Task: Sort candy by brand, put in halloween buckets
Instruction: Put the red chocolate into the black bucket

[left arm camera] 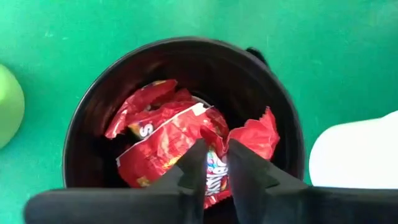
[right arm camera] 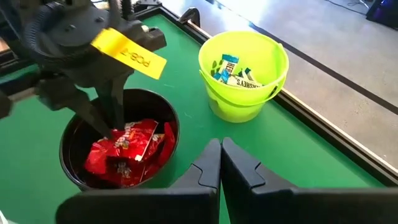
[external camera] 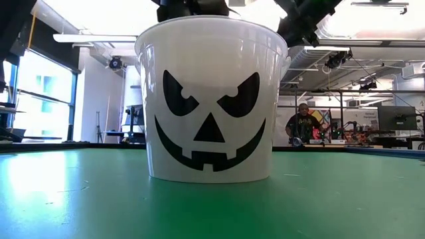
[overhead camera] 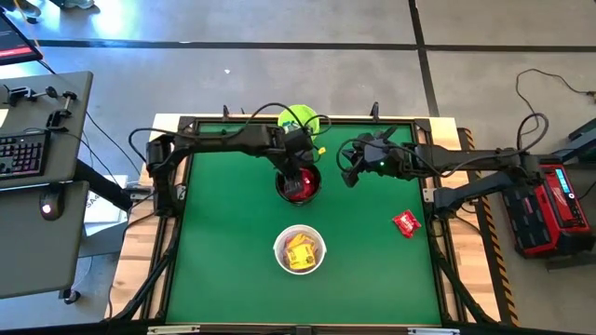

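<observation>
My left gripper [left arm camera: 214, 158] reaches down into the black bucket [left arm camera: 69, 143], just above a heap of red candy packets [left arm camera: 161, 137]. Its fingers stand a little apart, and a red packet [left arm camera: 214, 174] shows between them. My right gripper [right arm camera: 220, 146] hangs shut and empty above the table, to the right of the black bucket [overhead camera: 282, 186]. The lime green bucket [right arm camera: 242, 99] at the far edge holds pale blue-white packets [right arm camera: 233, 68]. Yellow packets [overhead camera: 300, 251] lie in the white bucket [overhead camera: 277, 249], which stands nearer the front. One red packet [overhead camera: 406, 223] lies flat on the mat at the right. My left gripper comes at the heap in the black bucket from above, slanting down. Its fingertips [right arm camera: 111, 132] stand at the top red packet [right arm camera: 134, 140]. I cannot tell whether they touch it.
The white bucket's jack-o'-lantern face [external camera: 212, 99] fills the low view. A raised black frame [overhead camera: 438, 251] runs around the green mat. A person [external camera: 302, 123] shows far off in the room behind. Bare mat lies at the front left and front right.
</observation>
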Robot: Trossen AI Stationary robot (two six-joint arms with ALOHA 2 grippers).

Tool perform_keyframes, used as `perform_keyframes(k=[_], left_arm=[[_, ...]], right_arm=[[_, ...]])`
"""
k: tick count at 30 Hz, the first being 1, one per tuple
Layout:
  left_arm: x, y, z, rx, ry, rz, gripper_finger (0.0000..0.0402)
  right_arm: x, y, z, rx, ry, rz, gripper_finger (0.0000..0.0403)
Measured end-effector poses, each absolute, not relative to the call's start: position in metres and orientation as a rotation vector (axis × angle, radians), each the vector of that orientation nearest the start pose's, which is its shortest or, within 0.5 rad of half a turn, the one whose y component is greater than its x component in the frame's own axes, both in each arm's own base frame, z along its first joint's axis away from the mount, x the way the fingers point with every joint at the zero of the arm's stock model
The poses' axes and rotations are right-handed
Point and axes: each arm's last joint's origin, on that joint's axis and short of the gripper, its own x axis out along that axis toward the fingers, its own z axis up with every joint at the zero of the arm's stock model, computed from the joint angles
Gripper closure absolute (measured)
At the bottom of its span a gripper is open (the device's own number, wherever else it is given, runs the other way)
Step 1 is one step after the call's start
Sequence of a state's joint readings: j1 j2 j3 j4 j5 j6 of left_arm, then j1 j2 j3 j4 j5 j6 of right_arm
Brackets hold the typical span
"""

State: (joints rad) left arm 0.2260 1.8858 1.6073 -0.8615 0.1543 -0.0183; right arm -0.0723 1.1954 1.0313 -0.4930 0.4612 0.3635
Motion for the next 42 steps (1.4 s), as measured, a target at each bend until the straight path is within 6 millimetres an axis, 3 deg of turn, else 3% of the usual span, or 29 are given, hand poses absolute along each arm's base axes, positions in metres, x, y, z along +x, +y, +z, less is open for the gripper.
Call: perform_keyframes(k=[9, 18, 24, 32, 38, 42], left_arm=[[0.386, 0.078, 0.260, -0.194, 1.103, 0.055, 0.0319], [0.388, 0.070, 0.261, -0.166, 1.087, -0.101, 0.0347], [0.385, 0.075, 0.259, -0.140, 1.109, -0.111, 0.0394], [0.371, 0.083, 0.255, -0.077, 1.247, -0.085, 0.0401], [0.359, 0.084, 0.283, 0.004, 1.277, -0.111, 0.0401], [0.354, 0.083, 0.282, 0.009, 1.326, -0.134, 0.0401]], right_arm=[[0.247, -0.031, 0.311, 0.216, 0.553, -0.623, 0.0403], [0.247, -0.031, 0.311, 0.217, 0.554, -0.620, 0.0403], [0.246, -0.031, 0.310, 0.215, 0.565, -0.622, 0.0403], [0.245, -0.031, 0.308, 0.231, 0.578, -0.631, 0.0403], [0.245, -0.031, 0.308, 0.235, 0.583, -0.634, 0.0403], [0.245, -0.031, 0.308, 0.234, 0.585, -0.635, 0.0403]])
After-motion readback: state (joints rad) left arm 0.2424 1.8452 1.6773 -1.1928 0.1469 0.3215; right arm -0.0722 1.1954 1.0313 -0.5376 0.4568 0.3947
